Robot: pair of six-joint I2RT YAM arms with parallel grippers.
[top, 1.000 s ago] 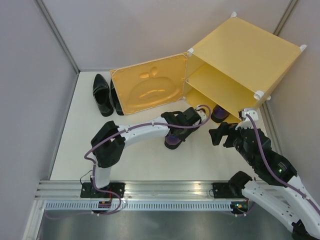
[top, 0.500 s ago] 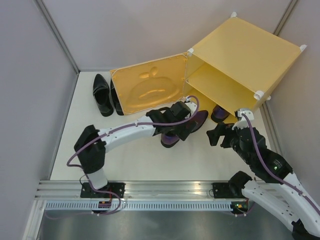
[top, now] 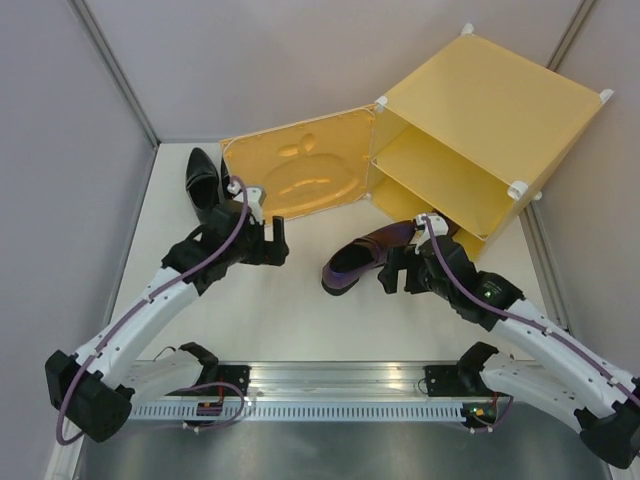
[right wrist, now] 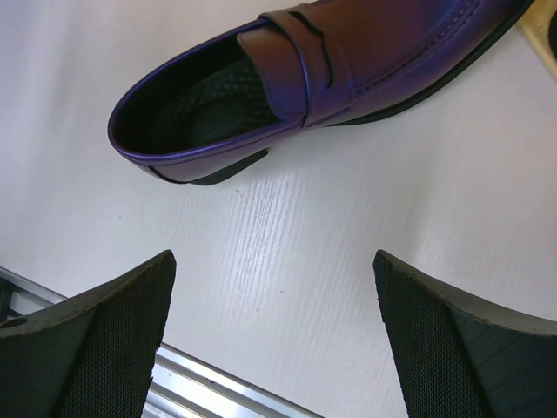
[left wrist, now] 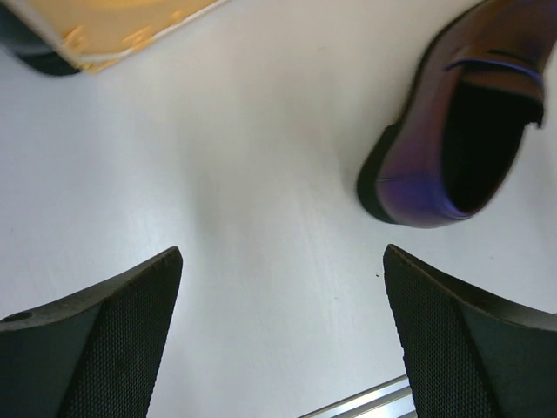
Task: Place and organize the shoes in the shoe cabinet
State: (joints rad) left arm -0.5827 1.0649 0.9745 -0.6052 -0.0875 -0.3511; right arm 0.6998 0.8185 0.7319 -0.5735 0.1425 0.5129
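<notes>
The yellow shoe cabinet (top: 490, 110) stands at the back right, its apple-embossed door (top: 300, 180) swung open to the left. One dark purple shoe (top: 365, 258) lies on the table before the opening, free of both grippers. My left gripper (top: 275, 243) hangs open to its left, in front of the door. My right gripper (top: 393, 275) is open just right of the shoe. The left wrist view has the purple shoe (left wrist: 461, 131) beyond the open left gripper (left wrist: 283, 331). In the right wrist view the purple shoe (right wrist: 322, 78) lies ahead of the empty right gripper (right wrist: 274, 340). Black shoes (top: 203, 180) sit left of the door.
Grey walls enclose the white table (top: 280, 310) on the left, back and right. An aluminium rail (top: 330, 385) runs along the near edge by the arm bases. The door's yellow edge (left wrist: 113, 26) shows at the top left of the left wrist view.
The left gripper has opened, let go of the purple shoe and drawn back to the left. The shoe now rests on the table. The right arm has swung left toward it.
</notes>
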